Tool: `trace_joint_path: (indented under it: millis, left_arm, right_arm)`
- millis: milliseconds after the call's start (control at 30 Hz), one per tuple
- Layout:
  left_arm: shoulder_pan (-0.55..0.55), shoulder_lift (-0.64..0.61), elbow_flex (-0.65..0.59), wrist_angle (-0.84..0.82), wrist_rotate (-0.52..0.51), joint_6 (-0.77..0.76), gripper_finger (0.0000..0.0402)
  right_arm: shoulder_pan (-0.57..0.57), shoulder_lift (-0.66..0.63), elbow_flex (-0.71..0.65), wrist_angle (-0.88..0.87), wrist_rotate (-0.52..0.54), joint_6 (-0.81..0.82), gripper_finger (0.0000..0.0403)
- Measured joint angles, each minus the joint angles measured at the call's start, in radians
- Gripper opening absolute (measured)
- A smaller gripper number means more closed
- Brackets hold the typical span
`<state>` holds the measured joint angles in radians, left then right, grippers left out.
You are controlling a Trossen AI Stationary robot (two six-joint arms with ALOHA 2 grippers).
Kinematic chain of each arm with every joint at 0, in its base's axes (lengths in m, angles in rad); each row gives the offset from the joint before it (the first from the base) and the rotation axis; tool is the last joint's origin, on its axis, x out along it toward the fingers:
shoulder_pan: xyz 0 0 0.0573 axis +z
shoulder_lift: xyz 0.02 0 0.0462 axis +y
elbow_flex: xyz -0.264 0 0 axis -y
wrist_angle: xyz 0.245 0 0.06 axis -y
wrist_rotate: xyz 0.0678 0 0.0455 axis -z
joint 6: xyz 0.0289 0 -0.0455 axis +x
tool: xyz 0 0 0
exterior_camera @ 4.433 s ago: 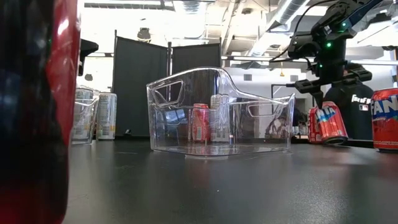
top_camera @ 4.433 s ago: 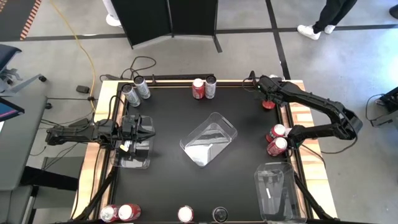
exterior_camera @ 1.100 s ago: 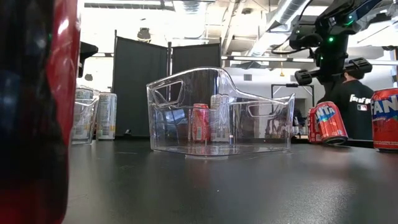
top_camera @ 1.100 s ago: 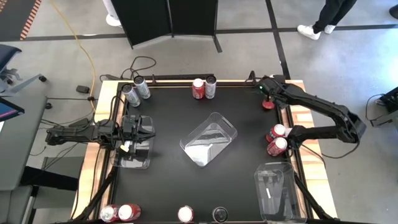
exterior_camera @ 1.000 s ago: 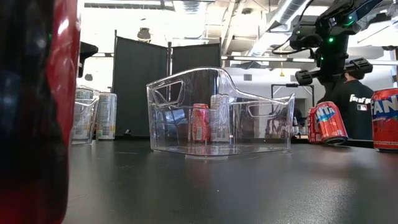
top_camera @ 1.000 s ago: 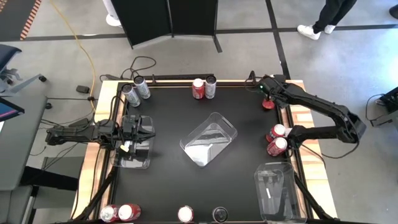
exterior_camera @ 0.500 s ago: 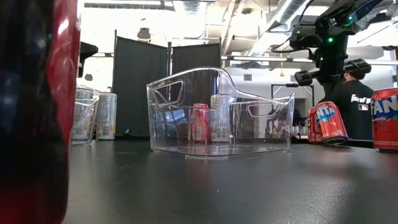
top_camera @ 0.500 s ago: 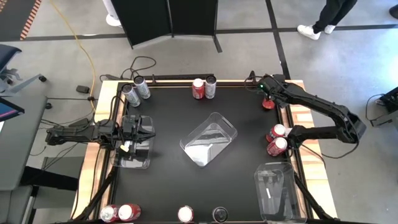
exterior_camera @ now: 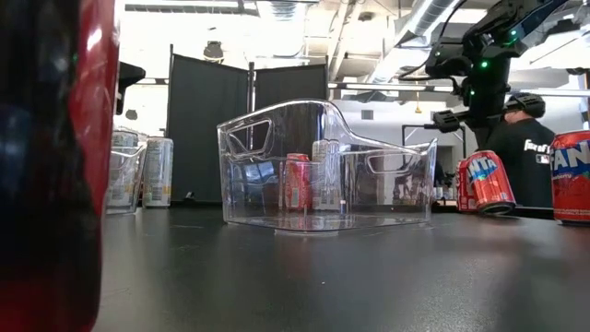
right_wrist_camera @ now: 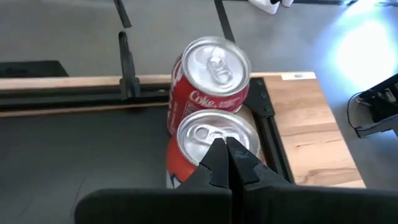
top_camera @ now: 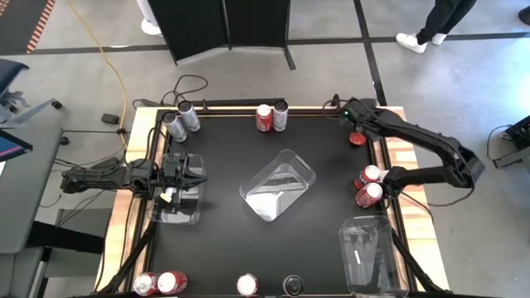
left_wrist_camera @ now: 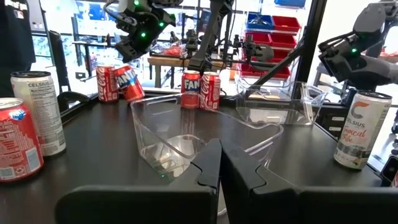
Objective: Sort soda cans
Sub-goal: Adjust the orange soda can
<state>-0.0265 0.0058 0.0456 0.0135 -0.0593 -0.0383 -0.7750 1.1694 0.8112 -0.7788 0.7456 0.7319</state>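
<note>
Two red cans with silver tops, a Coke can [right_wrist_camera: 213, 68] and one nearer [right_wrist_camera: 214, 134], stand together at the table's far right corner, by the rail. In the high view [top_camera: 358, 137] my arm mostly covers them. My right gripper [right_wrist_camera: 225, 146] is shut and empty, and hangs above them [exterior_camera: 464, 115]. My left gripper [top_camera: 199, 170] is shut and empty at the table's left side [left_wrist_camera: 219, 155], over a clear tray [top_camera: 176, 205]. Two silver cans [top_camera: 182, 121] stand at the far left.
A clear tray [top_camera: 278, 185] stands mid-table and another [top_camera: 367, 252] at the near right. A red can [top_camera: 263, 119] and a silver can [top_camera: 281, 114] stand at the far edge. Two red cans [top_camera: 368, 185] stand at the right edge. Several cans [top_camera: 157, 284] line the near edge.
My right gripper has drifted a little toward the table's far left, above the corner cans, and has turned about its wrist. It stays shut. The cans have not moved.
</note>
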Motion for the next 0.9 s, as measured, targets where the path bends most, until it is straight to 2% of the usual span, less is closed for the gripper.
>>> trace_joint_path:
  millis: [467,900]
  left_arm:
    - [0.0,0.0,0.0,0.0,0.0,0.0,0.0002]
    - [0.0,0.0,0.0,0.0,0.0,-0.002,0.0002]
  right_arm:
    - [0.026,0.034,0.001,-0.024,0.001,0.025,0.0]
    - [0.121,0.033,0.002,-0.107,-0.004,0.114,0.0]
